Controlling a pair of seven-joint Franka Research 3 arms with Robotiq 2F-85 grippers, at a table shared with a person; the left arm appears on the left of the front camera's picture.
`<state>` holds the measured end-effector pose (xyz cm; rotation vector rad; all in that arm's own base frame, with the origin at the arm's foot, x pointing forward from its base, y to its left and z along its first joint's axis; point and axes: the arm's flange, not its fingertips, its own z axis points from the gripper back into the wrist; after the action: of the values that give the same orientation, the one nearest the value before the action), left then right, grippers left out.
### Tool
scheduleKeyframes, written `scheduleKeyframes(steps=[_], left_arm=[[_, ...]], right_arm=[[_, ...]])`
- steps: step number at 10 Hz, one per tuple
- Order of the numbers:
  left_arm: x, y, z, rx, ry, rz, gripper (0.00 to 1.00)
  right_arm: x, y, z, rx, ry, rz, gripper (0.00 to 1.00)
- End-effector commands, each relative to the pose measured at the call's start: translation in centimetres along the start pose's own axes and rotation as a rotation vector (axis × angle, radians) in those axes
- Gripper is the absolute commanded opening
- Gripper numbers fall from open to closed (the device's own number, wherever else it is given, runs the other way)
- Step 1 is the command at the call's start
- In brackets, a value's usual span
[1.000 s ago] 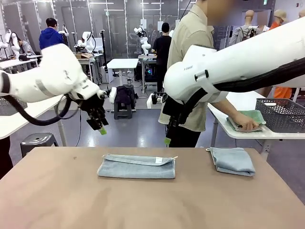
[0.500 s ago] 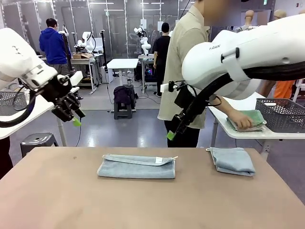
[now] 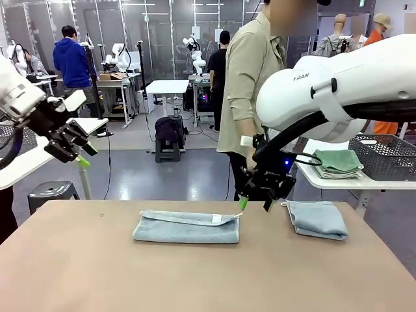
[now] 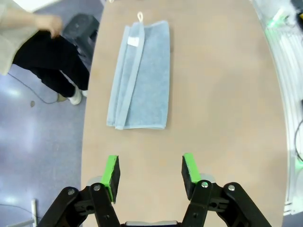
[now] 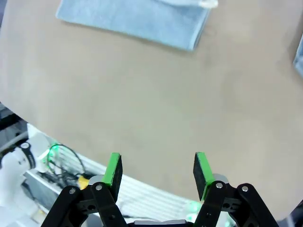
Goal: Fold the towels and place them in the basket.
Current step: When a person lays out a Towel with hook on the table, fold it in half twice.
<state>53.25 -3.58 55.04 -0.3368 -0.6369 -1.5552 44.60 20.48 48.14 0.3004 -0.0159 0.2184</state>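
While both my arms hung above the flat brown table point(image 3: 195, 279), my left gripper point(image 4: 150, 170) was wide open and had nothing in it. My right gripper point(image 5: 157, 171) was wide open too, and empty. A long, folded, light blue-grey terry towel point(image 3: 186, 227) lay flat on the table, straight ahead of my left gripper's green pads point(image 4: 112, 171) and well apart from them. My right gripper hung near the far edge of the table, between that towel and a smaller folded blue-grey towel point(image 3: 318, 219), touching neither. The dark grey wire-mesh basket point(image 3: 383, 156) sat beyond my right gripper on a white side table point(image 3: 338, 183), beside a pile of folded green cloths point(image 3: 338, 162).
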Motion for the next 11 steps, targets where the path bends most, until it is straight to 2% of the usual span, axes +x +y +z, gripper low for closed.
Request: scheduleKeyframes(steps=[1,2,3,4,7,8,9,11], left_arm=[[-1.8,-1.8,1.0,0.001,-0.079,-0.028,0.67],[-2.6,-2.4,1.7,0.01,-0.1,-0.027,0.67],[-3.2,-2.8,2.4,0.012,-0.115,-0.025,0.67],[-3.7,-2.9,2.6,0.007,-0.14,-0.013,0.67],[-5.0,-3.2,3.1,0.019,-0.199,0.03,0.67],[-5.2,-3.1,3.0,0.028,-0.205,0.046,0.67],[-4.7,-2.7,3.1,0.016,-0.151,0.032,0.67],[-4.7,-2.7,3.1,0.016,-0.151,0.032,0.67]], right_arm=[[0.5,0.3,0.8,0.08,0.02,-0.137,0.76],[0.3,0.2,0.7,0.088,-0.001,-0.181,0.76],[0.2,0.2,0.9,0.081,-0.028,-0.163,0.76],[-0.1,-0.1,0.1,0.053,0.029,-0.116,0.76],[-0.1,-0.1,0.1,0.053,0.029,-0.116,0.76],[-0.1,-0.1,0.1,0.053,0.029,-0.116,0.76],[-0.1,-0.1,0.1,0.053,0.029,-0.116,0.76],[-0.1,-0.1,0.1,0.053,0.029,-0.116,0.76]])
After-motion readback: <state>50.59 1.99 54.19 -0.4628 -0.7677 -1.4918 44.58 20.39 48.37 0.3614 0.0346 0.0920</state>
